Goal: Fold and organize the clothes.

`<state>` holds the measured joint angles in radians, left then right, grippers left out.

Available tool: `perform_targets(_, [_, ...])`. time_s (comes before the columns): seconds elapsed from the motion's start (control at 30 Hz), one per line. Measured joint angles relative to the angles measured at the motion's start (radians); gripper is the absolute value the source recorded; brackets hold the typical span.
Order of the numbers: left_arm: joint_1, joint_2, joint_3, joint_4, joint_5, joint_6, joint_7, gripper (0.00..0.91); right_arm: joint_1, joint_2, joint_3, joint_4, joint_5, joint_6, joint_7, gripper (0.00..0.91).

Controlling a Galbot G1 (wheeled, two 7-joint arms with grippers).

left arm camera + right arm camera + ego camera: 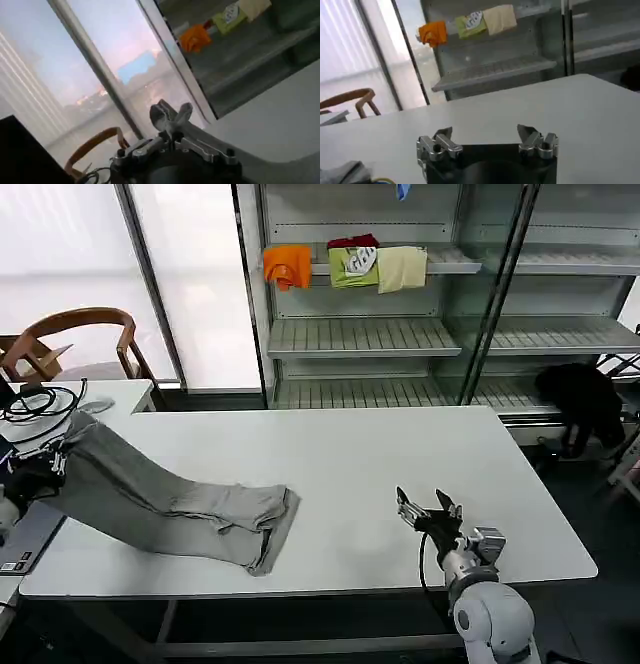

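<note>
A light grey garment (pixel 150 494) lies stretched in a long band over the left part of the white table (pixel 400 454). Its far end is bunched near the table's middle front, and its near end rises off the left edge. There my left gripper (pixel 42 471) is shut on that raised end. In the left wrist view a tuft of grey fabric (pixel 169 113) sticks out of the closed left gripper (pixel 171 131). My right gripper (pixel 428 509) hovers low over the bare front right of the table, open and holding nothing. The right wrist view shows the right gripper (pixel 485 137) with its fingers wide apart and a corner of the grey garment (pixel 345 173).
Behind the table a metal shelf unit (pixel 360 334) carries small orange (pixel 287 264), green (pixel 352 264) and cream (pixel 402 267) folded garments. A black heap of cloth (pixel 583 399) sits at the back right. A wooden chair (pixel 75 334) and a side table with cables (pixel 40 399) stand at the left.
</note>
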<state>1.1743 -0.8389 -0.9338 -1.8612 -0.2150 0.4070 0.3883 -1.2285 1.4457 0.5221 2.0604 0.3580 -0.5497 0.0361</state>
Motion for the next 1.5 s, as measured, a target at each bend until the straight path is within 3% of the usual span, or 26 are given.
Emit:
perform_targets(0.4, [0.001, -0.178, 0.232, -0.215, 0.036, 0.113, -0.083, 0.02, -0.018, -0.01, 0.004, 0.013, -0.003, 0.008, -0.015, 0.907])
perform_targets(0.9, [-0.018, -0.393, 0.498, -0.189, 0.165, 0.155, -0.163, 0.02, -0.033, -0.021, 0.013, 0.008, -0.011, 0.034, -0.025, 0.907])
perform_targets(0.93, [-0.017, -0.4, 0.509, -0.181, 0.17, 0.157, -0.165, 0.05, -0.033, -0.023, 0.014, 0.007, -0.012, 0.035, -0.025, 0.907])
perform_targets(0.97, [-0.016, -0.407, 0.519, -0.175, 0.176, 0.158, -0.168, 0.655, -0.033, -0.024, 0.015, 0.005, -0.012, 0.037, -0.025, 0.907])
perform_targets(1.0, [-0.015, -0.415, 0.529, -0.168, 0.183, 0.159, -0.171, 0.907, -0.033, -0.024, 0.016, 0.003, -0.012, 0.038, -0.025, 0.907])
perform_targets(1.33, [-0.008, -0.473, 0.611, -0.112, 0.239, 0.164, -0.197, 0.907, -0.027, -0.021, 0.014, -0.013, -0.019, 0.048, -0.027, 0.907])
perform_targets(1.5, [-0.002, -0.503, 0.64, -0.137, 0.175, 0.166, -0.244, 0.907, -0.023, -0.018, 0.011, -0.02, -0.027, 0.051, -0.027, 0.907])
